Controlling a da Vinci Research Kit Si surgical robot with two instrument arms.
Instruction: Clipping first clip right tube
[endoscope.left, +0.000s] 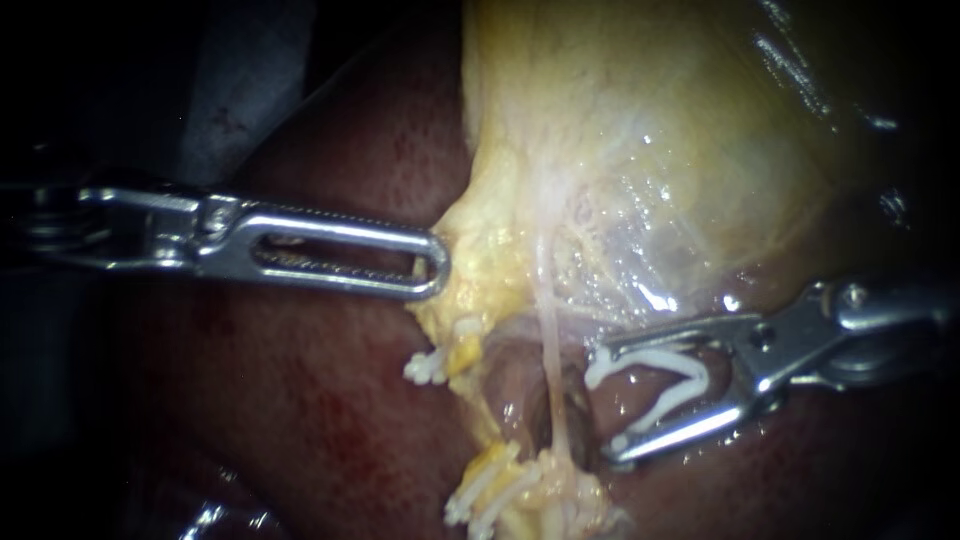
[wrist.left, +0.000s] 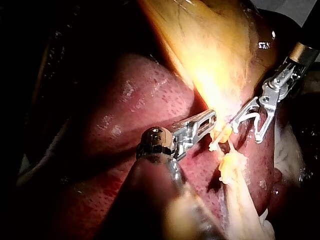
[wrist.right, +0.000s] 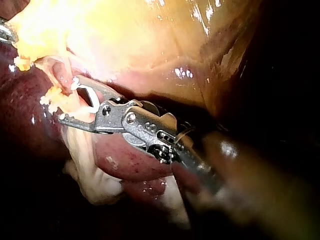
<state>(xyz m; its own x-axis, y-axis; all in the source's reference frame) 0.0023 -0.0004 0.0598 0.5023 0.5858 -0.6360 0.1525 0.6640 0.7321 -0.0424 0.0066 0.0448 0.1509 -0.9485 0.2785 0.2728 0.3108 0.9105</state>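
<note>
Most of the field is filled by the dark-red liver (endoscope.left: 300, 420), across which the pale yellow gallbladder (endoscope.left: 650, 130) is draped. The gallbladder's fatty lower edge is pinched by the pressed-together jaws of the left instrument (endoscope.left: 432, 268). The right instrument (endoscope.left: 607, 405) is seen entering from the opposite side. Its jaws are spread wide and a white clip (endoscope.left: 672, 398) is cradled open between them, one leg against each jaw.

The right tube (endoscope.left: 547, 330), a thin pale strand, runs from the gallbladder down to a yellow stump (endoscope.left: 560, 490). It lies just beside the clip's mouth and is not yet inside it. The step in hand is judged to be the approach: the clip is loaded but not placed. Next, the mouth must be advanced across the tube until the tube is fully spanned, and only then squeezed.

Smaller set clips (endoscope.left: 428, 366) are seated on the yellow tissue nearby. No container is seen.
</note>
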